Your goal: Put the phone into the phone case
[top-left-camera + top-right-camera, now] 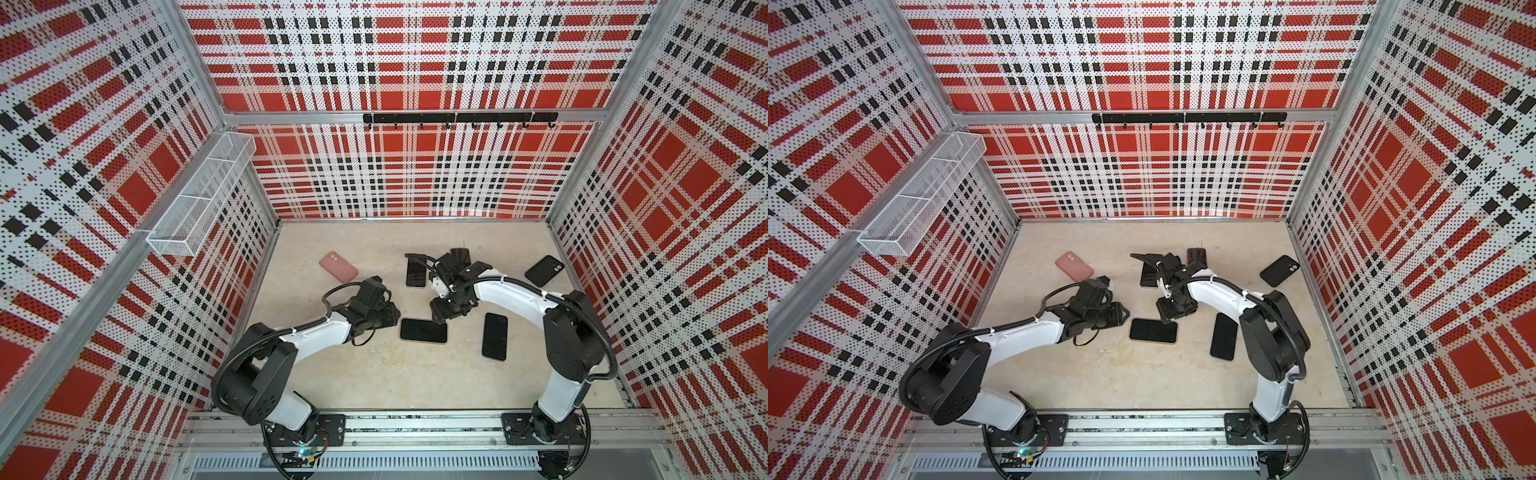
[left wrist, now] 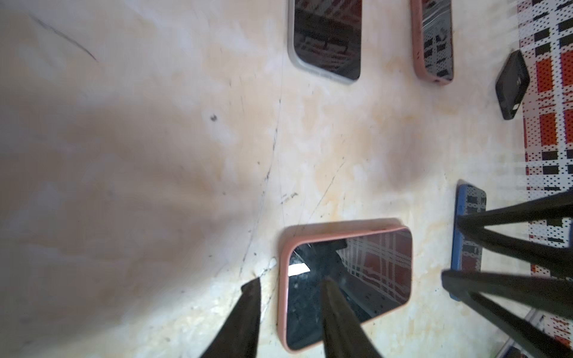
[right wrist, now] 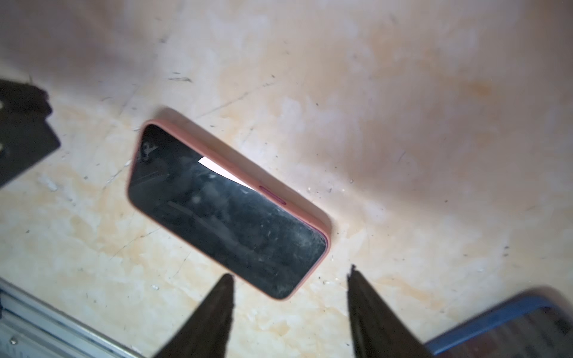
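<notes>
Since the phone (image 3: pixel 226 214) sits flush inside the pink case (image 3: pixel 294 207), insertion looks done | left hand (image 2: pixel 290 280) narrowly parted, empty | right hand (image 3: pixel 290 272) wide, empty | remaining: pull clear

Top views high, facing down, wrist views close, sharing pink-cased phone (image 2: pixel 378 272) (image 3: pixel 229 210)

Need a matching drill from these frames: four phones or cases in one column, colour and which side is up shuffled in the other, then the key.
Things:
1. crosswise phone in the middle
2. lengthwise phone right of it
3. case by the right wall
4. case near the left wall

States:
A. blue case, screen up
B. pink, back up
C. pink case, screen up
D. black, back up

Pairs: 1-C, 2-A, 3-D, 4-B
</notes>
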